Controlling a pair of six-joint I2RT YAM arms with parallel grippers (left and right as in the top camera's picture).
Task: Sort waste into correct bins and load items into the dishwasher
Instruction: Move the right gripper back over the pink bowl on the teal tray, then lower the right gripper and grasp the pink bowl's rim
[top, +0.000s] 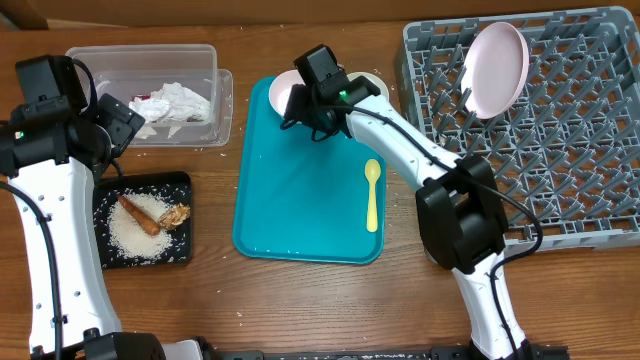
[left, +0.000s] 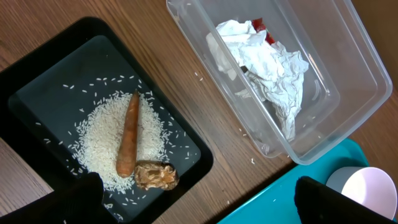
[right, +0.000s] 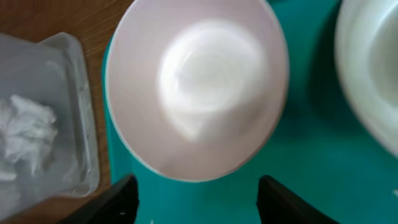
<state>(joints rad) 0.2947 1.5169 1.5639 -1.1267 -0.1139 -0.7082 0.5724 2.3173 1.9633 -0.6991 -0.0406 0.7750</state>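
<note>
Desk (top: 300, 310): brown wood grain under everything.
Dish rack (top: 570, 150): square grey plastic with an open lattice floor and upright pegs, upper right of the overhead, the only view that shows it.
Pale pink plate (top: 497, 68): round and smooth, standing on edge among the pegs in the rack's upper left.
Teal tray (top: 300, 210): smooth, rectangular, rounded corners, at centre frame.
Yellow spoon (top: 372, 195): slim plastic, lying along the teal tray's right side; seen from overhead only.
Pale pink bowl (right: 196, 87): round and glossy, on the teal tray's top left corner, near the tub; the right wrist view shows its inside, while overhead the arm hides most of it.
Whitish bowl (right: 373, 68): round, glossy, cut off by the right edge, near the pink bowl.
Clear tub (left: 339, 56): deep, see-through plastic.
Napkin (left: 267, 68): crumpled white paper, inside the tub.
Red wrapper (left: 260, 25): small, peeking out at the napkin's upper edge; clearest from the left wrist.
Black tray (left: 31, 74): flat, low rim.
Rice (left: 99, 143): a matte white heap on the black tray, with stray grains around it.
Carrot stick (left: 127, 143): orange-brown and tapering, lying on the rice.
Brown chunk (left: 155, 176): crumbly, touching the stick's thick end.
Left fingers (left: 78, 199): black, spread wide, grasping nothing.
Right fingers (right: 118, 199): black, parted either side of the pink bowl's lower rim, not touching it.
</note>
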